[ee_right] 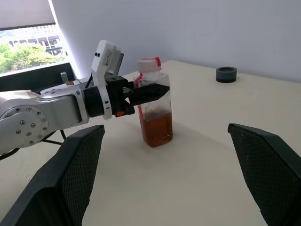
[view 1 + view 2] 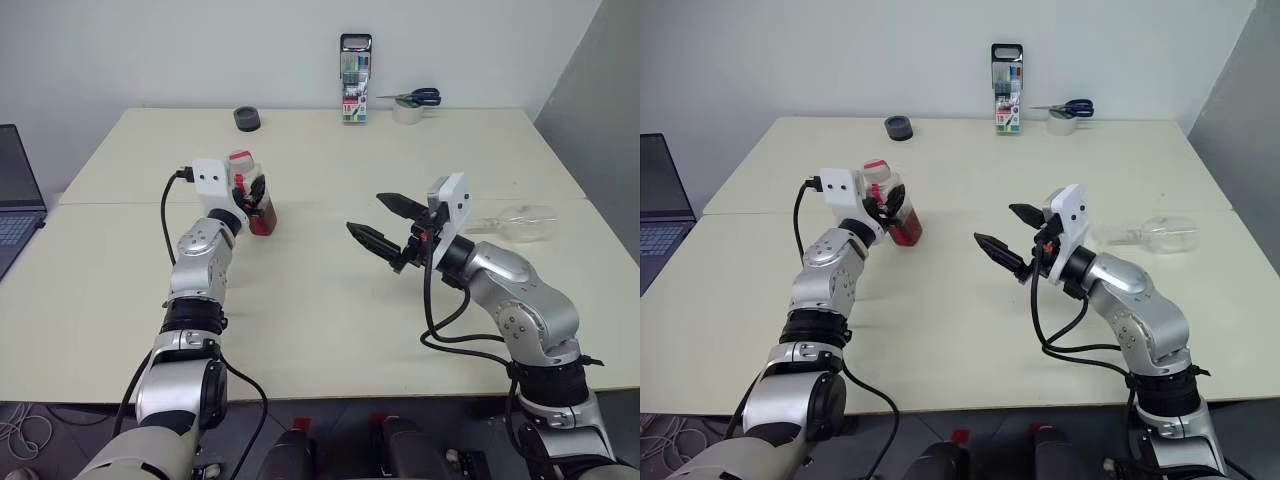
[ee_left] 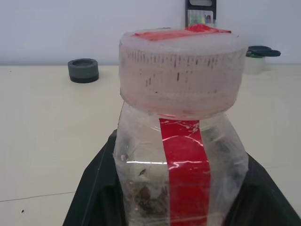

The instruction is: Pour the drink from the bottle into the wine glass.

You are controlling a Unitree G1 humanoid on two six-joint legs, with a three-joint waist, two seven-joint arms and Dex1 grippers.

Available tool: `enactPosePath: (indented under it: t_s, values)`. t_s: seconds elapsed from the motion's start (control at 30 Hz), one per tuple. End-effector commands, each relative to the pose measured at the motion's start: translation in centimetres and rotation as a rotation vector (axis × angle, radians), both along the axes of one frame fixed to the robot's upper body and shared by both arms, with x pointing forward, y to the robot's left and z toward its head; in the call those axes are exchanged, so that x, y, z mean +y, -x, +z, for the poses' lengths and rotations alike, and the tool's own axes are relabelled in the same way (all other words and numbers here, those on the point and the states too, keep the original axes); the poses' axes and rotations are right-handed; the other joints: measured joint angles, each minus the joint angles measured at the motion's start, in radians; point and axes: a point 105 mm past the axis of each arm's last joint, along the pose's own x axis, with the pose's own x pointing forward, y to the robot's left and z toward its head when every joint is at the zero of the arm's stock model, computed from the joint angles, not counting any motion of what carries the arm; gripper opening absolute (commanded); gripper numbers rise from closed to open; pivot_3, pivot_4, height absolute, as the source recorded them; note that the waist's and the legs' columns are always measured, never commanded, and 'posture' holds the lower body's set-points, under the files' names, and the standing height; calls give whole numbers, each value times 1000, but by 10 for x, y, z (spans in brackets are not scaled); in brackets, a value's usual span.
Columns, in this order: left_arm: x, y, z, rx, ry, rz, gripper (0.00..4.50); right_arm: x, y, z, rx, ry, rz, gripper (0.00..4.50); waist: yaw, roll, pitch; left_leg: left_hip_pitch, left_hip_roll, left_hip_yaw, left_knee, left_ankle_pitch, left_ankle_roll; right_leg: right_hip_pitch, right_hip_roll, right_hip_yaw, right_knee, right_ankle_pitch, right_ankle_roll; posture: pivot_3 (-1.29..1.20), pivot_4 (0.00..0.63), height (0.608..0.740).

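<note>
Amber drink [image 1: 156, 129] sits unpoured in the capped bottle [image 1: 153, 101] clamped by the left gripper [image 2: 249, 197]; right of the bottle, the wine glass [image 2: 513, 222] lies toppled and the right gripper [image 2: 388, 222] gapes empty.

silver jointed arms, black cables looping alongside, white camera blocks at the wrists, black pointed fingers [image 2: 368, 236].

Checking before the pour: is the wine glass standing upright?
No. The wine glass lies on its side on the table, to the right of the open right gripper.
</note>
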Motion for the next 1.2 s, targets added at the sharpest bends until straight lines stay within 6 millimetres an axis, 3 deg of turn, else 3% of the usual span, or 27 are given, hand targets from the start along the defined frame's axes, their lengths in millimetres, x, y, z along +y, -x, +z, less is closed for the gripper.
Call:
enactPosePath:
  t_s: [0.03,0.17,0.37,0.7,1.03,1.2]
  values:
    - [-39,13,38,-96,-102,-226,1840,-5,-2,25,-77,11,-21,4500,-1,0,0,0,0,0,0,0,0,0,0,0,0,0,0,0,150,740]
    - [-82,36,51,-87,-170,-519,1840,-10,-11,44,-88,50,-23,4500,-1,0,0,-1,0,0,0,0,0,0,0,0,0,0,0,0,150,740]
    - [-125,77,71,-88,-214,-871,1840,-6,-5,74,-64,38,63,4500,-4,0,1,-2,0,0,0,0,0,-1,0,0,0,0,0,0,150,740]
    - [-149,98,76,-116,-260,-1066,1840,3,0,76,-30,30,57,4500,-3,1,1,-1,0,0,0,0,0,-1,0,0,0,0,0,0,150,740]
    - [-152,95,77,-117,-263,-1070,1840,6,2,82,-40,4,64,4500,-3,1,1,-1,0,0,0,0,0,-1,0,0,0,0,0,0,150,740]
    - [-150,94,76,-115,-259,-1060,1840,6,2,84,-35,-31,66,2825,-3,1,1,-1,0,0,0,0,0,-1,0,0,0,0,0,0,150,740]
